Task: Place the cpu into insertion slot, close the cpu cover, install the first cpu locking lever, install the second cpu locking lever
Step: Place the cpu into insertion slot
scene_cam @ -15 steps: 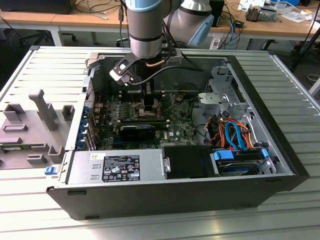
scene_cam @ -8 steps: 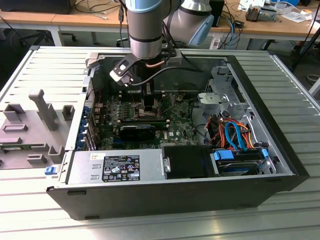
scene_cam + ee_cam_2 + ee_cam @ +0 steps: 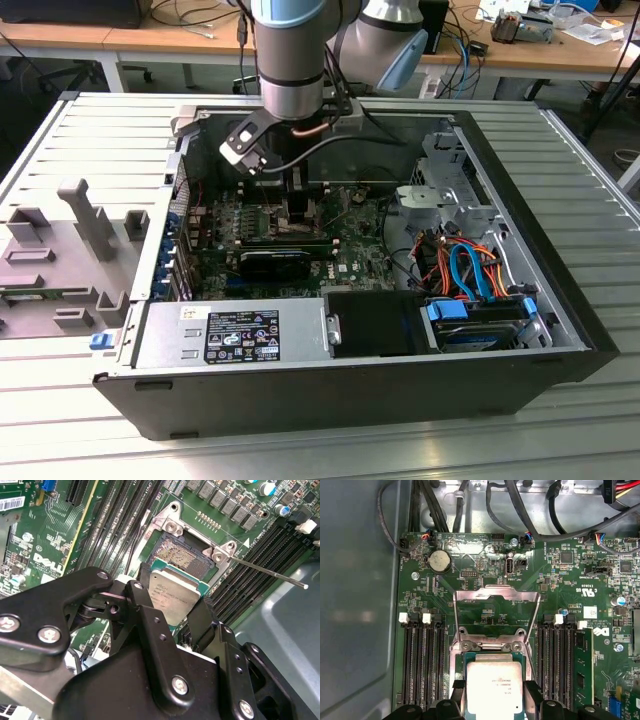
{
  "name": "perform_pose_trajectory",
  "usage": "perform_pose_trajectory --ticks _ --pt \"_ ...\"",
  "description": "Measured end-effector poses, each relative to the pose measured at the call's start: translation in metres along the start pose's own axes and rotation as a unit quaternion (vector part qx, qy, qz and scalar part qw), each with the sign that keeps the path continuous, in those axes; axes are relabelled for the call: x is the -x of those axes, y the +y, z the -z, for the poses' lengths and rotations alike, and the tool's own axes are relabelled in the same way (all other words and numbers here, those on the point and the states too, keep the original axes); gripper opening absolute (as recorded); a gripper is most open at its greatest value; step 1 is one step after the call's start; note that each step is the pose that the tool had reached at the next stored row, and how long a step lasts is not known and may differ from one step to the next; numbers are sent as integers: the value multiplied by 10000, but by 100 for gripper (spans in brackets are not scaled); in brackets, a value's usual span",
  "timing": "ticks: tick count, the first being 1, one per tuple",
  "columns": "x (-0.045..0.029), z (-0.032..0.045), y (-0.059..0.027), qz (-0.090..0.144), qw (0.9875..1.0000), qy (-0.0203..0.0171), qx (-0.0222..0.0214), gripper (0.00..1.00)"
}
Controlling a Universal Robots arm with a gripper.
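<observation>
Gripper (image 3: 494, 691) pinches the cpu (image 3: 494, 682) by two opposite edges. Its black fingers (image 3: 532, 694) press in from either side, and the chip's silvery top faces the camera in both wrist views.

The cpu sits over the insertion slot (image 3: 181, 555) and overlaps its near part. The far part of the dark pin field is uncovered in the second wrist view. Cannot tell whether the chip touches the pins or hangs just above them.

The cpu cover (image 3: 496, 594) stands open, swung up on its hinge at the far side of the socket. Green board shows through its square window. One locking lever (image 3: 270, 573), a thin metal rod, sticks out free from a socket corner.

Long black memory slots (image 3: 420, 665) flank the socket on both sides. A green memory module (image 3: 583, 660) is seated in one bank. A round coin cell (image 3: 440, 560) lies on the board beyond the cover.

In the exterior view, the arm (image 3: 290, 60) reaches straight down into the open computer case (image 3: 560, 330), which lies on its side on a ribbed metal table (image 3: 590, 440). The power supply (image 3: 230, 335) runs along the near wall of the case. A grey fixture block (image 3: 60, 260) rests on the table at the exterior view's left, just beside the case.
</observation>
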State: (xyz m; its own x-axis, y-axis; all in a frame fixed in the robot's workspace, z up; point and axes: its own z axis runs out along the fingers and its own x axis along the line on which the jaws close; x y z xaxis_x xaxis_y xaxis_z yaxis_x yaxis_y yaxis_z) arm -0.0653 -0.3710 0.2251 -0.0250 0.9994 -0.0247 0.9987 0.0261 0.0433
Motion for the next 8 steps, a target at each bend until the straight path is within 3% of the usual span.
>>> perform_pose_trajectory --ticks 8 --pt "-1 -18 -1 0 10000 0 0 54"
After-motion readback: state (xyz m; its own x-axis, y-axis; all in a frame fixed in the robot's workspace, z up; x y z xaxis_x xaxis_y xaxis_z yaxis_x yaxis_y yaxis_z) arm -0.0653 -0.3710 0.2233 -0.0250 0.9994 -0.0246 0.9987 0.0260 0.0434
